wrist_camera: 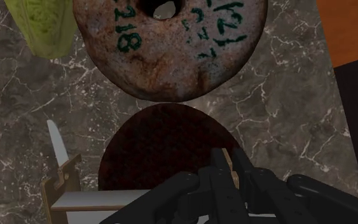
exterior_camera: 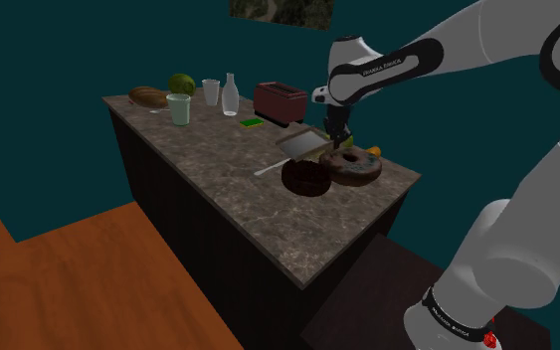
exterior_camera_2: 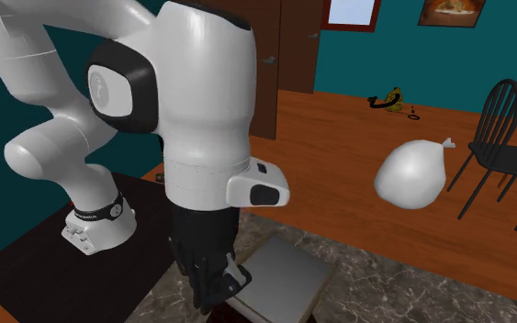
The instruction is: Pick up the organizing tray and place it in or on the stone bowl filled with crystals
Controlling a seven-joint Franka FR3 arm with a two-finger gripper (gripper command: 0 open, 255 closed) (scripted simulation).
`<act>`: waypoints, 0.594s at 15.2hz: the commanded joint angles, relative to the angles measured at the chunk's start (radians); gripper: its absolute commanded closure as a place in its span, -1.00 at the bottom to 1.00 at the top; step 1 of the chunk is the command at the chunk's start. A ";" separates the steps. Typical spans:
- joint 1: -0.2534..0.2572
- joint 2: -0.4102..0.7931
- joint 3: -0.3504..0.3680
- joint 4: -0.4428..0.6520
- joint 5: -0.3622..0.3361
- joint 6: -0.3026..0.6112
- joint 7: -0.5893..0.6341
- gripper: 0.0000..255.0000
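Right now the gripper [exterior_camera: 339, 132] hangs over the end of the counter [exterior_camera: 268, 234] nearest the stand [exterior_camera: 387, 298]. Its fingers are closed tight on one wall of the tray [exterior_camera: 302, 145], and in the wrist view a tan strip of that wall shows pinched between them. The tray is grey inside with a wooden rim. It seems raised off the marble and hangs at the far rim of the bowl [exterior_camera: 305, 179], overlapping that rim in the wrist view.

The bowl is round and dark red-brown; what it holds cannot be made out. Just beside it, rim against rim, lies a rusty ring [exterior_camera: 355, 167] marked with green numerals. The ring is close to the counter's end edge, and past that edge the wrist view shows orange floor [wrist_camera: 352, 28] and the dark stand. A green leafy lump [wrist_camera: 44, 25] sits by the ring. A pale blade [wrist_camera: 57, 143] lies on the marble next to the tray's wooden corner.

Behind the tray a toaster [exterior_camera: 279, 101] and a green sponge [exterior_camera: 254, 122] stand near it but apart. From the bowl toward the shoulder view's lower edge, a broad stretch of bare marble runs to the counter's front edge. In the second exterior view the tray's free end juts out past the fingers over the marble.
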 commanded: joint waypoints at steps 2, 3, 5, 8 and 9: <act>-0.030 0.055 -0.039 0.068 0.024 0.003 -0.086 1.00; -0.031 0.059 -0.040 0.059 0.024 0.016 -0.084 1.00; -0.032 0.070 -0.041 0.042 0.024 0.042 -0.081 1.00; -0.034 0.086 -0.043 0.019 0.025 0.082 -0.076 1.00; -0.034 0.092 -0.044 0.012 0.026 0.095 -0.075 1.00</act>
